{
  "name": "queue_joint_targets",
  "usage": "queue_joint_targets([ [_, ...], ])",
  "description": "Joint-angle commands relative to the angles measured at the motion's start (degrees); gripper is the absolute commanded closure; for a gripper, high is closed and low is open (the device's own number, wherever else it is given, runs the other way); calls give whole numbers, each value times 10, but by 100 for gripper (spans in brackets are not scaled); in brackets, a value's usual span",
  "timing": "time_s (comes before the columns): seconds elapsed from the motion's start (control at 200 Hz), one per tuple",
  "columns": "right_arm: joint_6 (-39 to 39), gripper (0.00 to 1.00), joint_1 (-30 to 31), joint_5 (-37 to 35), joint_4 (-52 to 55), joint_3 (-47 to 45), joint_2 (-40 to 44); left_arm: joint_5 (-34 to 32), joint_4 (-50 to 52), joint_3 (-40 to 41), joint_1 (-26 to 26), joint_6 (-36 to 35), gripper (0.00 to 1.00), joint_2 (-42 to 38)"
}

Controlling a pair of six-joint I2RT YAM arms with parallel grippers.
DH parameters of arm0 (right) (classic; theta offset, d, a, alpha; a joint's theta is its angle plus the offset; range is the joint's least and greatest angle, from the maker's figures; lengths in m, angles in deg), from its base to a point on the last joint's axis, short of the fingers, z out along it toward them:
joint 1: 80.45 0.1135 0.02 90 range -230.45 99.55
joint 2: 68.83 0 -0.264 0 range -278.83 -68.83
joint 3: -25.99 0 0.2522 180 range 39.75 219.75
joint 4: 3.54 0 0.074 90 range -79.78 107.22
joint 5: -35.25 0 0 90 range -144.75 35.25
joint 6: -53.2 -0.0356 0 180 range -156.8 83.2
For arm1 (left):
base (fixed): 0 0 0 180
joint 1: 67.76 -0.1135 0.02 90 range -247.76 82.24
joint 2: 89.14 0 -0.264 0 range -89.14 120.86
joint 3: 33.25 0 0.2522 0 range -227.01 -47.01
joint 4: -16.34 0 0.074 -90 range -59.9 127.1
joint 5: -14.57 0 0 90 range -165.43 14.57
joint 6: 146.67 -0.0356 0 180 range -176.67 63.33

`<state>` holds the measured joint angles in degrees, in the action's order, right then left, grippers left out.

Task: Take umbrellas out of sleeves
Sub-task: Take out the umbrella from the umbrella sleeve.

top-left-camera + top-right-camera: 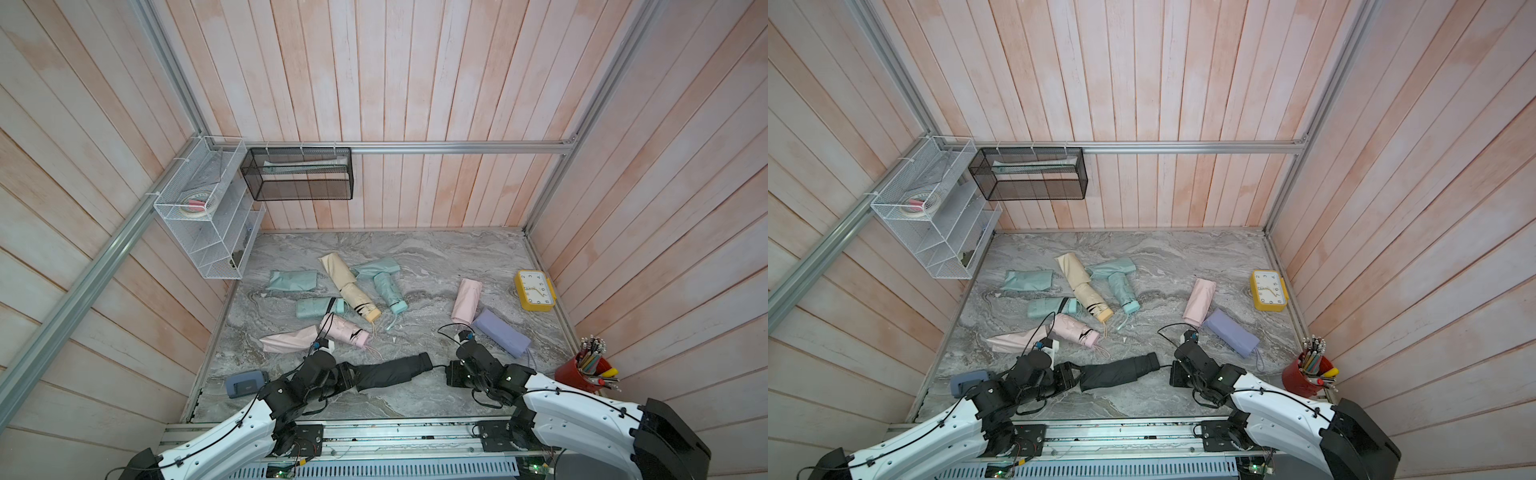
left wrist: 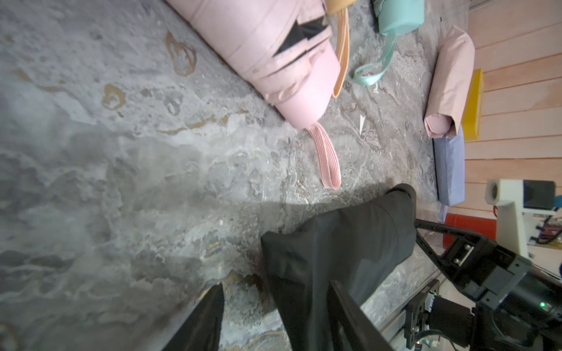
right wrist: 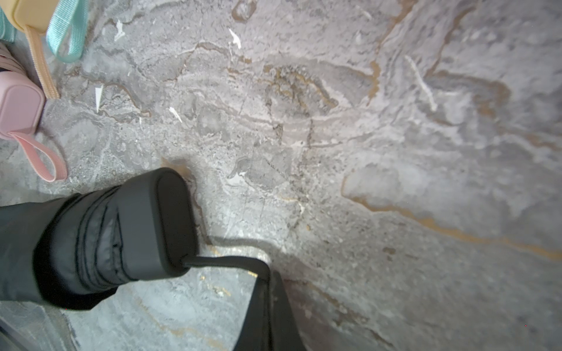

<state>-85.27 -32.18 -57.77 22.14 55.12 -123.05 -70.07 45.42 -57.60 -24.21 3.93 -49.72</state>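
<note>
I see walls [image 1: 415, 83] of pale pink-white planks on three sides | counter [image 1: 457, 257] grey veined marble | aluminium rail [image 1: 457, 147] across back wall | white wire rack [image 1: 208, 245], black mesh basket [image 1: 299, 191] hung far-left corner | light even, shadows soft

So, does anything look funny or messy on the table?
Yes: a yellow clock lies face up on the table by the right wall, not standing. Little white scraps are scattered across it. The black umbrella is only partly out of its sleeve.

The worktop [image 1: 457, 257] is overlooked from high above in both top views; the black umbrella [image 3: 130, 231] is shared by both close, low wrist views.
</note>
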Motion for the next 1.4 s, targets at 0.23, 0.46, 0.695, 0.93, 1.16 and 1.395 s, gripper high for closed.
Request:
queue_joint_targets([
  [0.23,-4,100,-3,-6,19,-7,3,60,-107,22,-27,-16,61,32],
  [0.46,-4,100,-2,-6,16,-4,-3,77,-117,29,-28,-18,73,33],
  [0.695,-2,100,-2,-7,19,2,-6,77,-95,26,-30,-21,93,14],
  [0.93,2,100,-3,-20,37,13,-3,70,-46,11,-46,-35,100,-14],
  [1.16,0,100,-3,-45,58,20,11,81,-9,10,-73,-46,100,-49],
  [1.395,2,100,-6,-51,66,21,20,98,3,10,-94,-52,100,-63],
])
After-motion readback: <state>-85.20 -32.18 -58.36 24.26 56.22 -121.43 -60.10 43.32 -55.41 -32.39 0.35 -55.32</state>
